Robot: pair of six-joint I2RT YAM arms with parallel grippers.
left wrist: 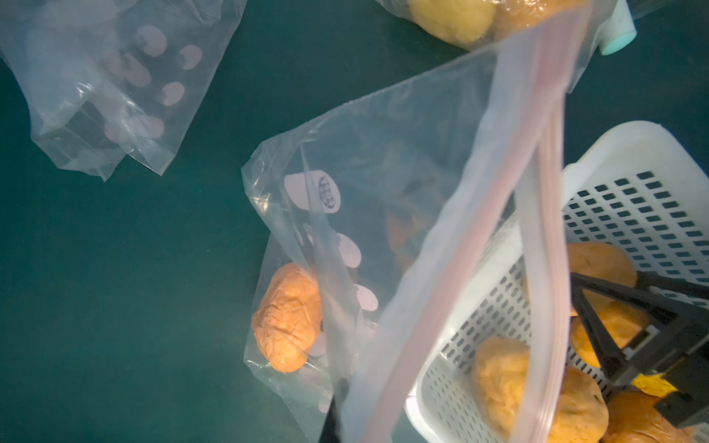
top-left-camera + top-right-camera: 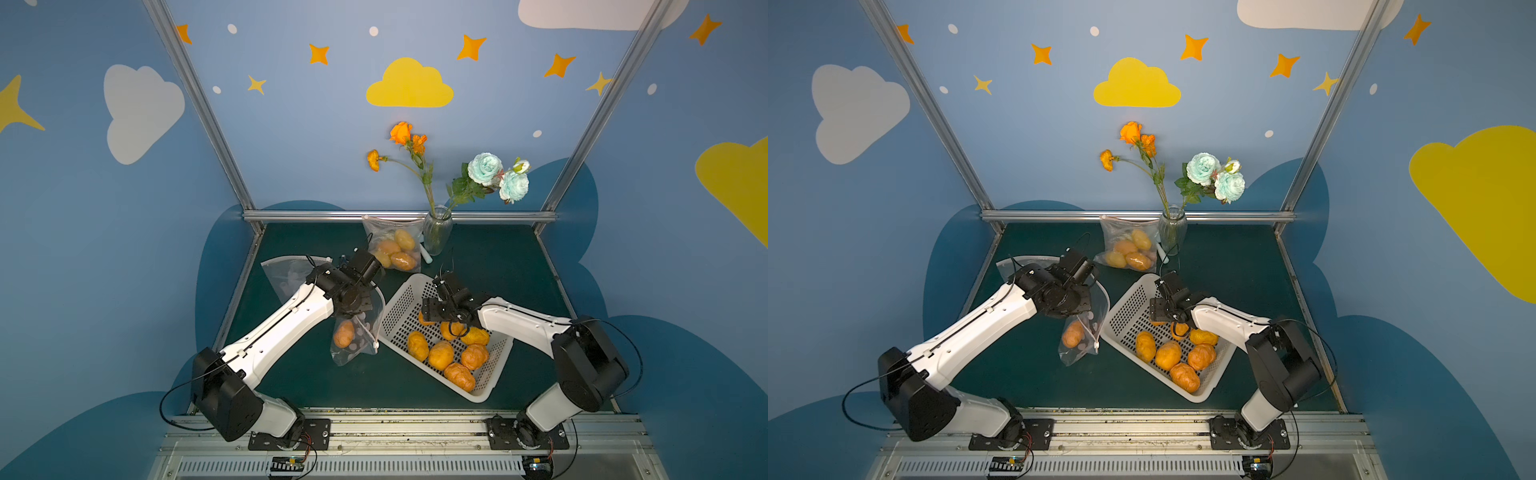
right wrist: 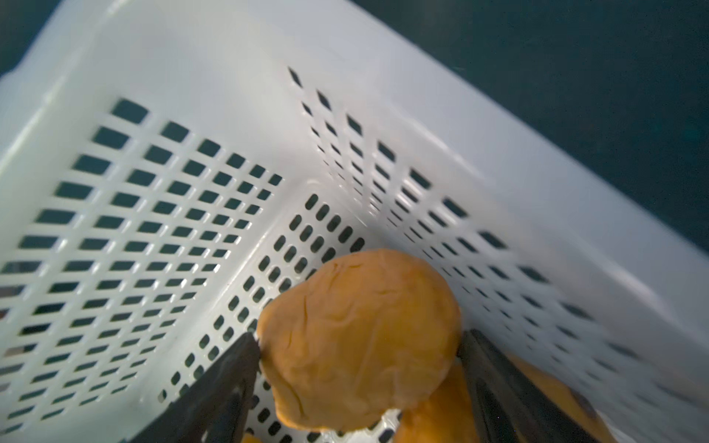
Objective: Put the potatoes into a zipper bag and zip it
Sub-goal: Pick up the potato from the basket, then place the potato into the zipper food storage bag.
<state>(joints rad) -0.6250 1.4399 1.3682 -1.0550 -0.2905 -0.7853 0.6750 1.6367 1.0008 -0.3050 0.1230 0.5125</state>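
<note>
Left fingers (image 1: pixel 333 410) clench clear plastic zipper bag (image 1: pixel 383 153); right fingers (image 3: pixel 230 383) straddle wrinkled orange potato (image 3: pixel 360 337), grip unclear: lumpy skin may slip out.

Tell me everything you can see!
basket potatoes: about seven, orange, in basket
bagged potato: one, orange, in held bag
back potatoes: about four, yellow-orange, in back bag
basket: one, white, centre-right
held bag: one, clear, hanging beside basket
empty bag: one, clear, far left
back bag: one, clear, beside vase
vase: one, clear glass, back edge
flowers: several, orange and pale blue, in vase
table: one, dark green
left gripper: shut on held bag
right gripper: around one of the basket potatoes, grip unclear
</note>
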